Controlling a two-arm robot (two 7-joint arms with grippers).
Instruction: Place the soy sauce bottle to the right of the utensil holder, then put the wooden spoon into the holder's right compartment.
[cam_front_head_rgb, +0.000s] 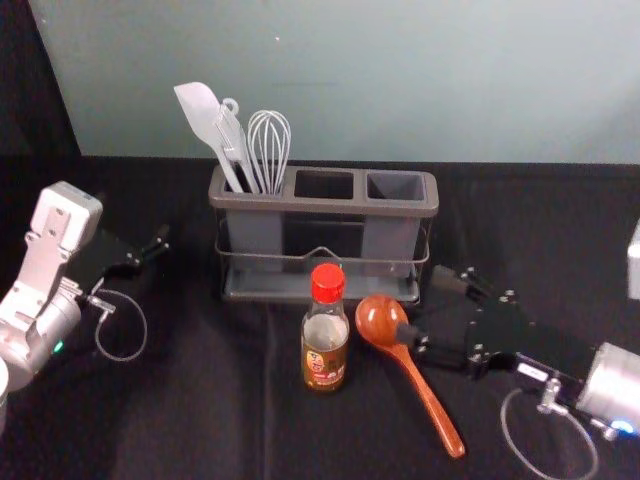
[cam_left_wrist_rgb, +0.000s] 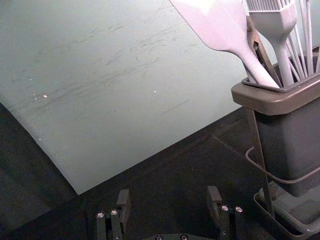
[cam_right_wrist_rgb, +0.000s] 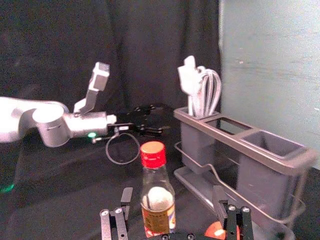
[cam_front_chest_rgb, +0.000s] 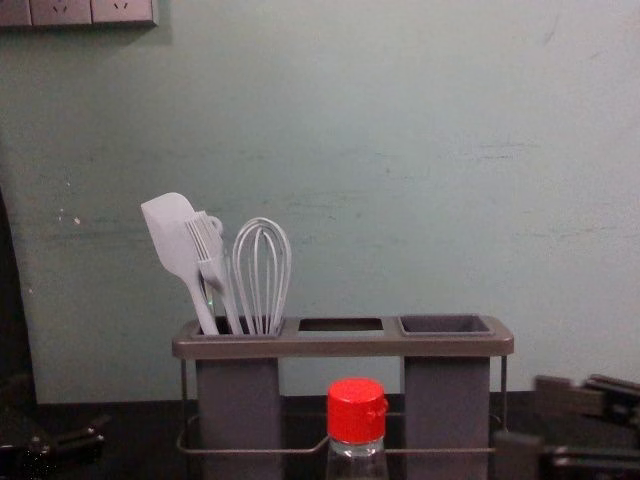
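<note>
In the head view, the soy sauce bottle (cam_front_head_rgb: 325, 345) stands upright before the utensil holder (cam_front_head_rgb: 320, 205). The wooden spoon (cam_front_head_rgb: 425, 400) lies to the bottle's right, bowl toward the holder. My right gripper (cam_front_head_rgb: 432, 310) is open, fingers pointing left, one beside the spoon's bowl. In the right wrist view, the bottle (cam_right_wrist_rgb: 159, 210) appears between the parted fingertips of my right gripper (cam_right_wrist_rgb: 173, 195). My left gripper (cam_front_head_rgb: 150, 252) is at the left, away from the holder; the left wrist view shows this gripper (cam_left_wrist_rgb: 169, 196) open and empty.
A spatula (cam_front_chest_rgb: 175, 240), a brush (cam_front_chest_rgb: 212, 265) and a whisk (cam_front_chest_rgb: 262, 275) stand in the holder's left compartment. Its middle and right compartments (cam_front_head_rgb: 395, 187) hold nothing visible. A pale wall (cam_front_chest_rgb: 400, 150) rises behind the dark-covered table (cam_front_head_rgb: 220, 420).
</note>
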